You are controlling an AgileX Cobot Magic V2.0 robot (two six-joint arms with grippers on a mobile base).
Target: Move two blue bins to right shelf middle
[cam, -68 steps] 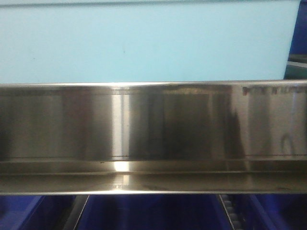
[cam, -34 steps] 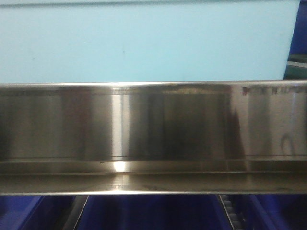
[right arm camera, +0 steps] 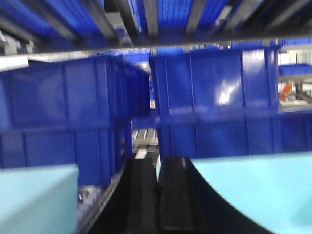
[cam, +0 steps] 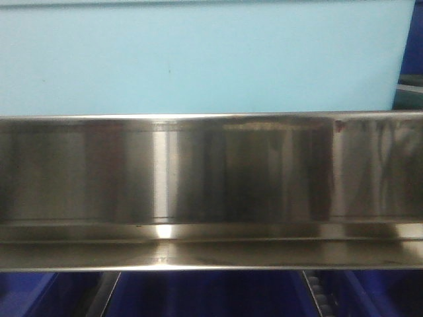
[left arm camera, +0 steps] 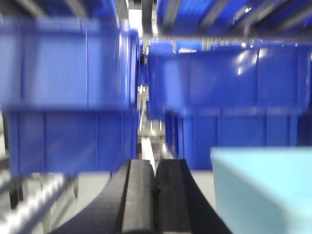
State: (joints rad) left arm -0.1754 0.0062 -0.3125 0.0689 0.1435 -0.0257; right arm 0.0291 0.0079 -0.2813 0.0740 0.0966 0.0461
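The pale sky-blue plastic bin [cam: 198, 59] rests above the brushed-steel shelf rail [cam: 211, 172]; left gripper [left arm camera: 153, 195] and right gripper [right arm camera: 157, 195] pressed together, empty; placing seems done; next, retreat without nudging.

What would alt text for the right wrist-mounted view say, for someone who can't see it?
Blurry close-up: two black jaws, pressed together, point from the bottom centre toward stacked dark blue bins. A pale blue bin surface fills the lower-left corner and another the lower-right.
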